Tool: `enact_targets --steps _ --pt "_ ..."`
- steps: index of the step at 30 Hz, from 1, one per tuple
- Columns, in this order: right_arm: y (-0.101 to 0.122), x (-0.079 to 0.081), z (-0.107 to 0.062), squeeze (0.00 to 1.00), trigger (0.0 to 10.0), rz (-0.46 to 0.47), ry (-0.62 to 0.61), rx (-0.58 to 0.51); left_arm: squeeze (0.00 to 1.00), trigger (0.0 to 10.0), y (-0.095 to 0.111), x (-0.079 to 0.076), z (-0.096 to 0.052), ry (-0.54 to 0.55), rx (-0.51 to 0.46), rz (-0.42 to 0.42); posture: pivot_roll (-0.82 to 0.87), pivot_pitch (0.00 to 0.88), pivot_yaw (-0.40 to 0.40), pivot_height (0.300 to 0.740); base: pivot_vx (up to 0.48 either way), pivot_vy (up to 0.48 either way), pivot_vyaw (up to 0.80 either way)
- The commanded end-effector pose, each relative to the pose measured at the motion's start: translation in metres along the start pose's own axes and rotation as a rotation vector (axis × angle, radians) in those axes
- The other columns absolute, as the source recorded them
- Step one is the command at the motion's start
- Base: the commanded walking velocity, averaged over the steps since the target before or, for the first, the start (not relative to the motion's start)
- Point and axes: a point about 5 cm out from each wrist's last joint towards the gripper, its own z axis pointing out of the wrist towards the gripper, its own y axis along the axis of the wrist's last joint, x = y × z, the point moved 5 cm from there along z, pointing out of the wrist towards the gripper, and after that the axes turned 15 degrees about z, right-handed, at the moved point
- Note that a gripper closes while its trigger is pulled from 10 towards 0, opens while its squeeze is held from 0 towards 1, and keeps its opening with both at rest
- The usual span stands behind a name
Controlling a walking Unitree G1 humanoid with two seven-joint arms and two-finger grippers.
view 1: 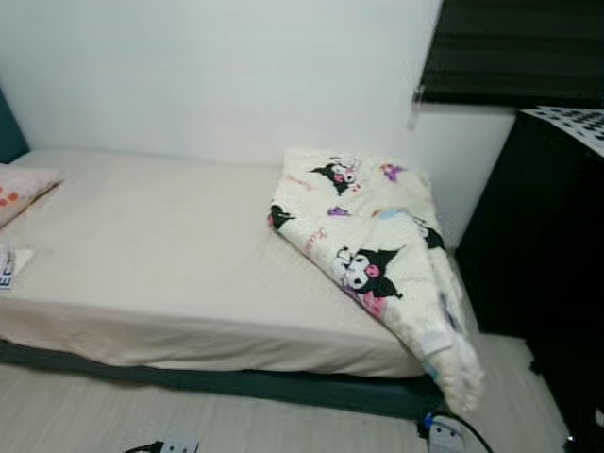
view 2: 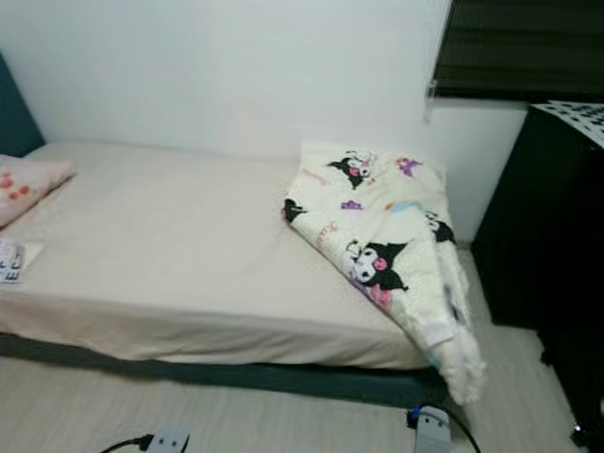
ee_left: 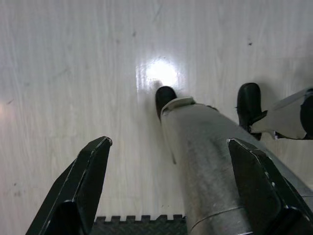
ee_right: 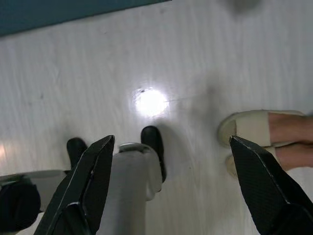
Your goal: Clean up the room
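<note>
A pink-spotted pillow [view 1: 21, 189] is lying at the left end of the bed [view 1: 170, 255], with a small printed paper [view 2: 13, 260] just beside it near the front edge. At the right end, a cream cartoon-print blanket [view 1: 377, 250] is sitting bunched up, one corner hanging over the bed's edge toward the pale floor [ee_left: 73, 73]. The left gripper [ee_left: 168, 186] is hanging with jaws spread above the floor. The right gripper [ee_right: 171, 186] is doing likewise, near a person's sandalled feet [ee_right: 264, 134].

The right claw [ee_right: 171, 186], fingers spread, hangs over pale floor [ee_right: 205, 58] near a person's sandalled feet [ee_right: 259, 137].
</note>
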Motion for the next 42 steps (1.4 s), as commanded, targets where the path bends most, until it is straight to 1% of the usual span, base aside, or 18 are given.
enact_targets --steps 1,5,12,19,23,30,35,38,42 --pt "-0.002 0.002 0.000 0.00 10.0 -0.011 0.008 0.007 0.00 10.0 0.000 0.005 0.000 0.010 0.003 0.002 0.07 0.000 -0.062 0.740 0.000 0.000 0.00" --pt "-0.004 -0.001 0.000 0.00 10.0 -0.015 0.007 0.011 0.00 10.0 0.002 0.005 0.000 0.008 -0.001 0.004 0.08 0.000 -0.068 0.740 0.000 0.000 0.00" --pt "-0.007 -0.003 -0.001 0.00 10.0 -0.018 0.008 0.015 0.00 10.0 0.003 0.002 0.000 -0.011 -0.007 0.007 0.08 0.000 -0.072 0.740 0.000 0.000 0.00" --pt "-0.010 -0.002 -0.001 0.00 10.0 -0.028 0.007 0.022 0.00 10.0 0.005 -0.001 0.001 -0.025 -0.017 0.006 0.08 0.000 -0.083 0.740 0.310 0.000 0.00" --pt "-0.008 -0.002 -0.001 0.00 10.0 -0.045 0.008 0.022 0.00 10.0 0.008 -0.002 0.001 -0.026 -0.026 0.002 0.07 0.000 -0.093 0.740 0.350 0.000 0.00" --pt "-0.006 -0.003 -0.001 0.00 10.0 -0.043 0.007 0.015 0.00 10.0 0.003 -0.006 0.000 -0.046 -0.015 0.016 0.05 0.000 -0.079 0.740 0.362 0.000 -0.78" --pt "-0.005 -0.004 -0.001 0.00 10.0 -0.040 0.000 0.015 0.00 10.0 0.002 -0.006 0.000 -0.045 -0.015 0.021 0.05 0.000 -0.080 0.740 0.368 0.000 -0.15" --pt "-0.005 -0.003 -0.001 0.00 10.0 -0.042 0.001 0.015 0.00 10.0 0.002 -0.001 0.000 -0.034 -0.017 0.020 0.05 0.000 -0.081 0.740 0.370 0.000 0.00" --pt "-0.005 -0.001 0.000 0.00 10.0 -0.040 0.006 0.013 0.00 10.0 0.002 0.001 0.000 -0.029 -0.017 0.018 0.05 0.000 -0.074 0.740 0.368 0.000 0.00"
